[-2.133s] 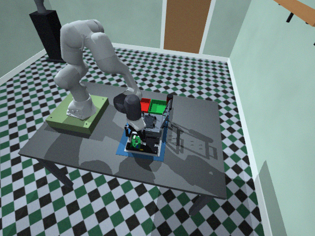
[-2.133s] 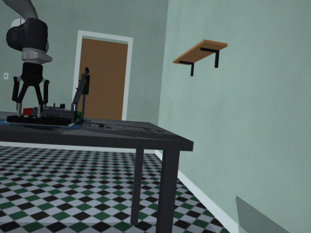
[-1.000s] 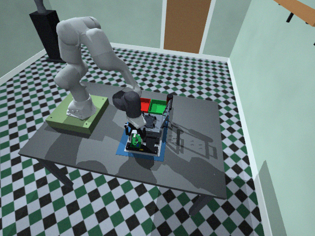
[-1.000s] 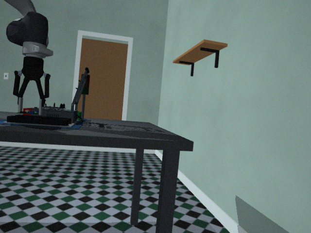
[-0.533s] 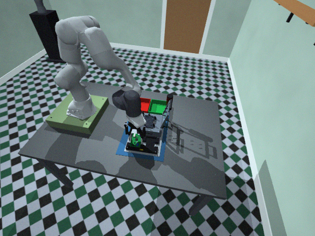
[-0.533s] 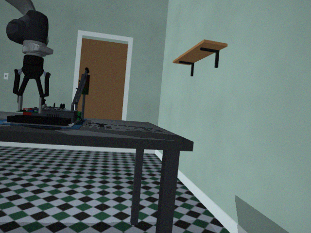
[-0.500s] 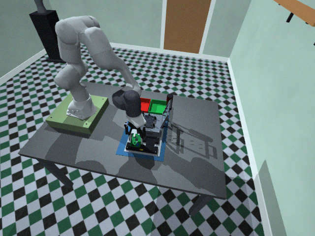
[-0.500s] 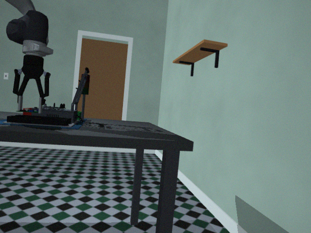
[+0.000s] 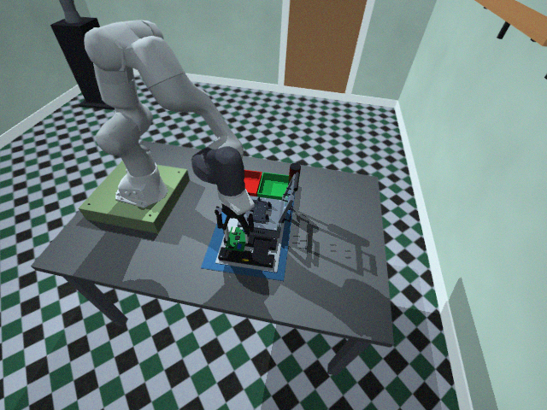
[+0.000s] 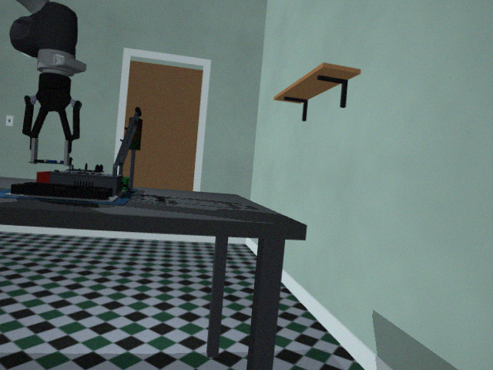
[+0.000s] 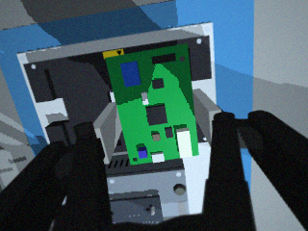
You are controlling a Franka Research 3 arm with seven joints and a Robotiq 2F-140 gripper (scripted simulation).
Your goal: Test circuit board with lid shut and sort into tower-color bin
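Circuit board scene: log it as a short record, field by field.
board: green circuit board, lifted above the tray, level
tool: tool shut on the board's edges
tester lid: lid raised
bins: red bin and green bin side by side
signal tower: tower, colour not discernible

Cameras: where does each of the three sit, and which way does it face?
Top: high above the table's near corner, looking down at the table; whole arm and gripper show.
Exterior: low beside the table, about at tabletop height, looking across it toward the door; only the wrist and gripper show.
Wrist: on the arm's wrist, looking down between the fingers at the held circuit board over the tray.
Shared: all three show the gripper with the board; top and exterior also show the open tester lid.
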